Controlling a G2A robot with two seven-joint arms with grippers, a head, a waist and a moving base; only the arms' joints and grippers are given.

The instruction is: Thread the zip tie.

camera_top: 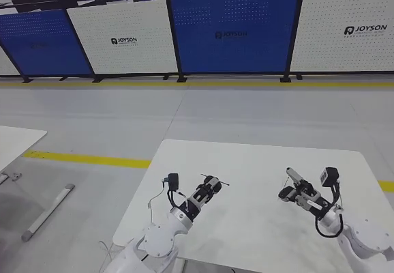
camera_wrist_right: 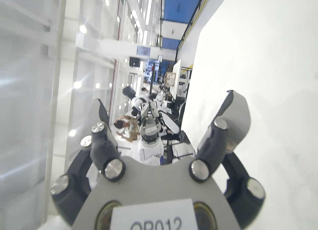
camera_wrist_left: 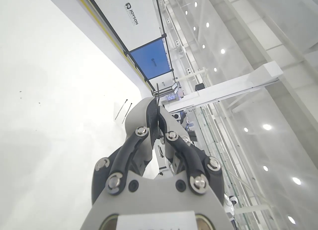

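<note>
Zip tie (camera_wrist_left: 157, 90), thin and black, juts from the clenched left claw (camera_wrist_left: 156, 105). Right claw (camera_wrist_right: 165, 96) gapes, white label (camera_wrist_right: 154, 213) behind.

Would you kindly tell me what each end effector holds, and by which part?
Left end effector pinches a black zip tie along its strap, an end poking out. Right end effector is open, holding nothing.

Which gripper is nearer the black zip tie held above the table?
Left. The left gripper is shut on the zip tie, which sticks out past its fingertips. The right gripper is open and empty, well off to the side, not touching it.
</note>
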